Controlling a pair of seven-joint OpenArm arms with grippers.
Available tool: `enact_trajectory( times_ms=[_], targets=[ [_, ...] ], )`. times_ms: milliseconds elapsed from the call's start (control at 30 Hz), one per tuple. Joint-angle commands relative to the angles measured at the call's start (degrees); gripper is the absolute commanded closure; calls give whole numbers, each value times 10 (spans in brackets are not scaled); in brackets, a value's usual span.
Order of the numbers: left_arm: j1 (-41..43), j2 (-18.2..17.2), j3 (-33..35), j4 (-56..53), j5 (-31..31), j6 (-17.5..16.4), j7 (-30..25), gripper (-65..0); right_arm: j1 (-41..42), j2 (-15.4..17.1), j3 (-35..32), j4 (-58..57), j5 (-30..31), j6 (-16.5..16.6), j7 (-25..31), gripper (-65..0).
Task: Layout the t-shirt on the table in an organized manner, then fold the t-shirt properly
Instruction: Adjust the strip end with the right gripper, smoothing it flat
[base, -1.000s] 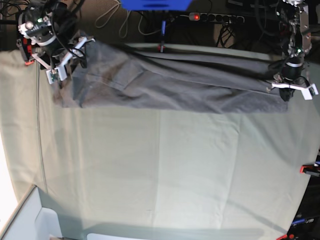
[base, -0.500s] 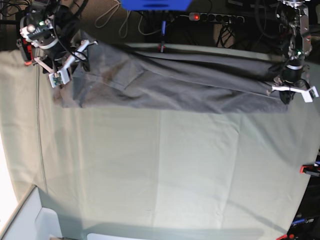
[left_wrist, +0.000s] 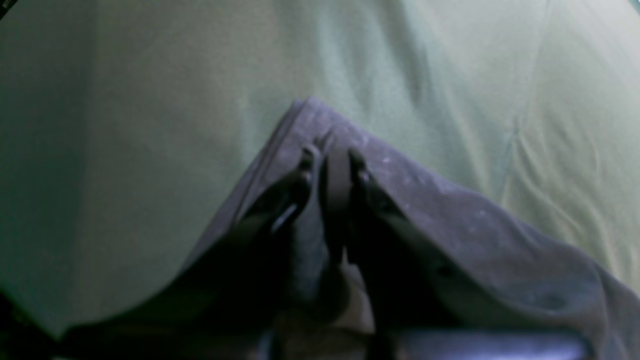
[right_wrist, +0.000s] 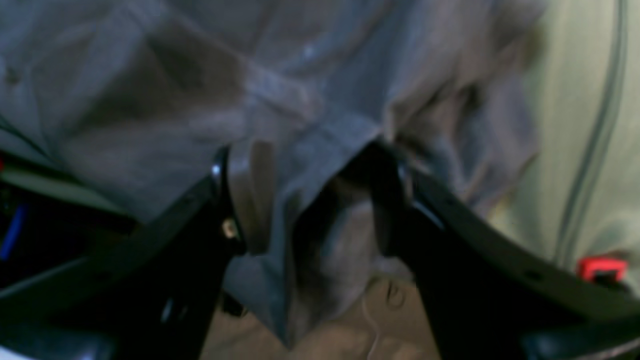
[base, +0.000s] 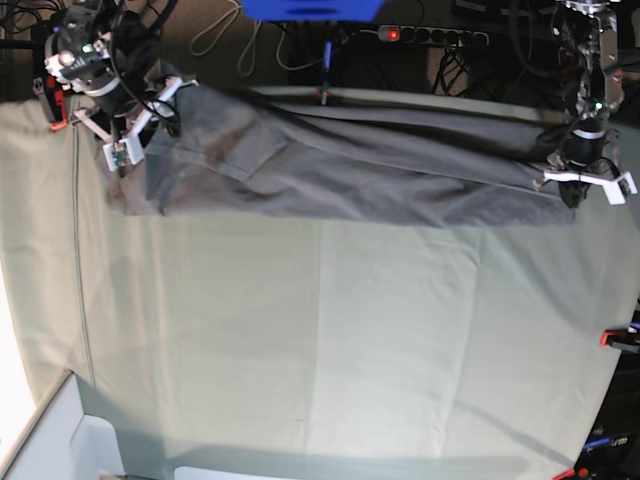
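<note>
The dark grey t-shirt (base: 350, 170) lies stretched in a long band along the far edge of the table (base: 350, 330). My left gripper (base: 572, 190) is at its right end, shut on a corner of the t-shirt (left_wrist: 450, 210); the left wrist view shows the left gripper (left_wrist: 330, 160) pinching a ridge of cloth above the table (left_wrist: 150, 100). My right gripper (base: 140, 120) is at the shirt's left end. In the right wrist view the right gripper (right_wrist: 305, 200) stands open, its fingers (right_wrist: 225, 200) astride a fold of the t-shirt (right_wrist: 175, 90).
Red clamps (base: 618, 338) hold the table cover at the right edge, and another red clamp (right_wrist: 600, 267) shows by the right gripper. A power strip (base: 430, 36) and cables lie beyond the far edge. A white box (base: 60, 440) stands at the near left corner.
My right gripper has shifted a little to the right over the shirt's end, and its jaws have narrowed somewhat. The left gripper has held still.
</note>
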Motion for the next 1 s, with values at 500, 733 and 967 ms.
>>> enact_trajectory(
  times_ms=[500,733,967],
  targets=[
    [-3,-10,-4,6,1,0,-17,0,19,4,5,8,10,4,16,0],
    [-3,-10,-4,6,1,0,-17,0,61,6,5,43,9,4,12,0],
    [-3,-10,-5,6,1,0,-17,0,105,6,5,45,8,4,12,0]
  ],
)
